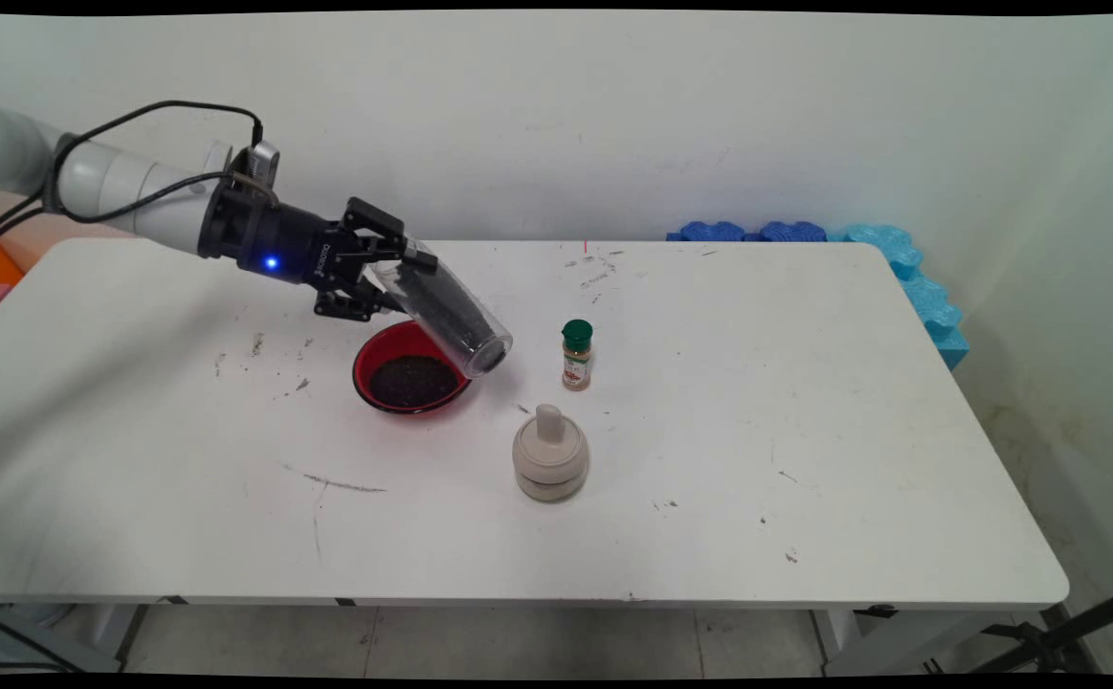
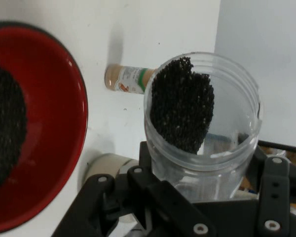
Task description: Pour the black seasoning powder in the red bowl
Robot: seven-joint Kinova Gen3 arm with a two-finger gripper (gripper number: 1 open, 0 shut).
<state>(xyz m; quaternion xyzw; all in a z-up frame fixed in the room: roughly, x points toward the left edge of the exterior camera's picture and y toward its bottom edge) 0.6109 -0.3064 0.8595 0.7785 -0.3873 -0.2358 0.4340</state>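
My gripper (image 1: 393, 279) is shut on a clear plastic jar (image 1: 449, 314) part full of small black grains. The jar is tilted, its closed bottom pointing down to the right, above the right rim of a red bowl (image 1: 379, 356). The bowl holds a heap of the same black grains (image 1: 412, 380). In the hand view the jar (image 2: 222, 163) sits between the fingers, its grains (image 2: 182, 111) lying against one wall, and the red bowl (image 2: 59, 128) fills the left side.
A small spice bottle (image 1: 576, 356) with a green cap stands right of the bowl; the hand view shows it as well (image 2: 128, 79). A beige round lidded container (image 1: 549, 455) stands nearer the front. Blue foam pieces (image 1: 901, 263) line the table's far right corner.
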